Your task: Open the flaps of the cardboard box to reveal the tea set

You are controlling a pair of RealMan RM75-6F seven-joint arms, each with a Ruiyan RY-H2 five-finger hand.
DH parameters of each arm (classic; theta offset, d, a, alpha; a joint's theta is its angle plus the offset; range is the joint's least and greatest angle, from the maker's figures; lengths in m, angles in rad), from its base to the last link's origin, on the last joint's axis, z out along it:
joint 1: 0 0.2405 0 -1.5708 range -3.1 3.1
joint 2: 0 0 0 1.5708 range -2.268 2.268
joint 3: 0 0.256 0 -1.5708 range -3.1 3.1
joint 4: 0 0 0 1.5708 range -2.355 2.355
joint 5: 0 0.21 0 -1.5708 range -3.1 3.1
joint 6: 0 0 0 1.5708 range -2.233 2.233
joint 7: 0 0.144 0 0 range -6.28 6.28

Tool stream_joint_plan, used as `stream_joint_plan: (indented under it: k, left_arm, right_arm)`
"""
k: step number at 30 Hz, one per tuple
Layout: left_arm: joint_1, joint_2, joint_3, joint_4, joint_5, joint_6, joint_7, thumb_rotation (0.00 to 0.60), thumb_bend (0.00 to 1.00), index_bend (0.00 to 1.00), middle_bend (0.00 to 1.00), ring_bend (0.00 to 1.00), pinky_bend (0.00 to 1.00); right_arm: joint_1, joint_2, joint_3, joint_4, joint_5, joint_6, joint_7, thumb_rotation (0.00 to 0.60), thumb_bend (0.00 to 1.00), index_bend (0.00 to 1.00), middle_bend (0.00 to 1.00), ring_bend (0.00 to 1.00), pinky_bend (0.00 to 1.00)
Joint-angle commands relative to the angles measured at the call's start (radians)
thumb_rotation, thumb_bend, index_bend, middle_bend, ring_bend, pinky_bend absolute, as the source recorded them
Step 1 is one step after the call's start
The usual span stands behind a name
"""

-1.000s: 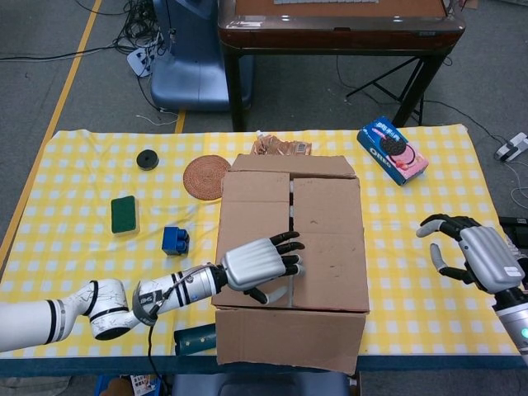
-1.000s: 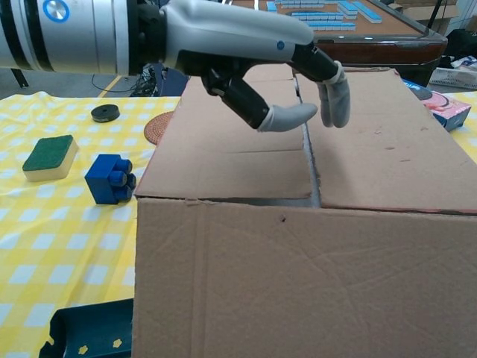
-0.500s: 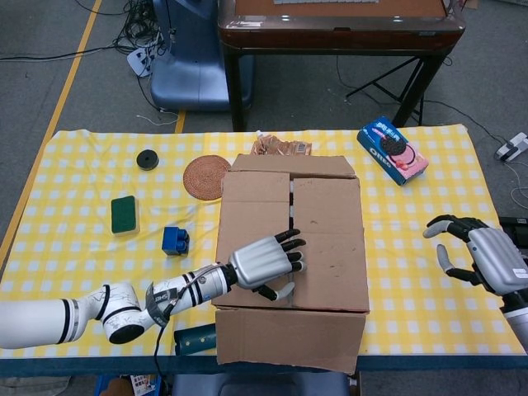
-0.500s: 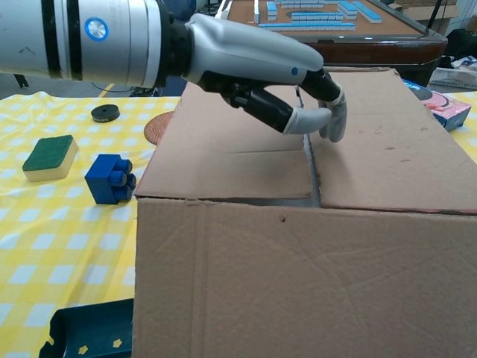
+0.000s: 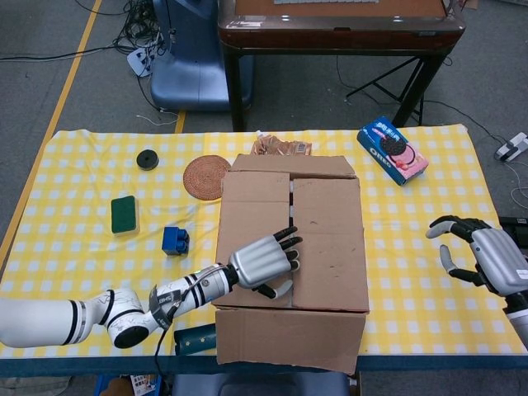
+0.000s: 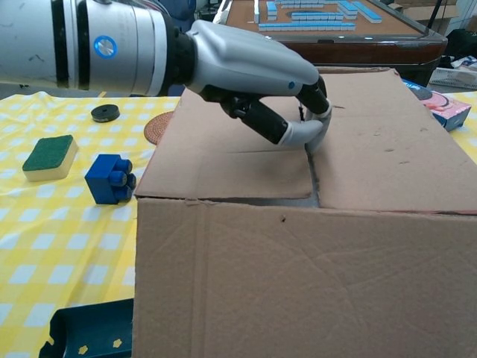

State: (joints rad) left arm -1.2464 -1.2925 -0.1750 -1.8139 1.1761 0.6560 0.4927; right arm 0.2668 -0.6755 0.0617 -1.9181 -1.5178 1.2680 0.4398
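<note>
Left hand [image 6: 253, 82] has dropped onto the brown cardboard box [image 5: 289, 247] mid-tabletop, fingertips [image 6: 317, 123] now curling into the centre seam, gripping nothing yet. Flaps remain closed. Right hand [image 5: 483, 256] waits well aside, fingers spread, empty.

The left robot hand [image 6: 253, 82] has lowered, fingertips [image 6: 317, 127] seemingly into the cardboard box [image 6: 298, 246] flap seam.

Left hand [image 5: 262, 264] seemingly rests on closed cardboard box [image 5: 328, 239].
</note>
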Motion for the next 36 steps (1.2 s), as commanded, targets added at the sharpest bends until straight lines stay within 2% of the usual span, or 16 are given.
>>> stream_joint_plan:
  k: [1,10,19,28,36]
  left_arm:
    - [-0.002,-0.003,0.006,0.000,0.000,0.011,0.005,0.089,0.59,0.47,0.35,0.11,0.00]
    - [-0.003,-0.012,0.023,0.011,0.034,0.045,0.029,0.088,0.59,0.53,0.42,0.15,0.00]
    - [0.023,0.022,-0.009,-0.036,0.064,0.115,-0.019,0.088,0.59,0.57,0.49,0.20,0.00]
    - [0.077,0.156,-0.056,-0.108,0.112,0.197,-0.070,0.087,0.59,0.59,0.51,0.21,0.00]
    - [0.129,0.279,-0.052,-0.149,0.110,0.222,-0.050,0.088,0.59,0.59,0.51,0.21,0.00]
  right_arm:
    - [-0.001,0.000,0.001,0.000,-0.001,-0.001,0.000,0.600,0.54,0.39,0.31,0.32,0.26]
    - [-0.008,0.000,0.003,-0.001,-0.004,-0.001,0.006,0.600,0.54,0.39,0.31,0.32,0.26]
    - [-0.016,0.005,0.008,-0.004,-0.009,0.008,0.012,0.600,0.54,0.39,0.31,0.32,0.26]
    - [-0.024,0.013,0.009,-0.010,-0.017,0.015,0.022,0.600,0.54,0.39,0.31,0.32,0.26]
    - [-0.027,0.018,0.011,-0.024,-0.025,0.018,0.025,0.600,0.54,0.39,0.31,0.32,0.26]
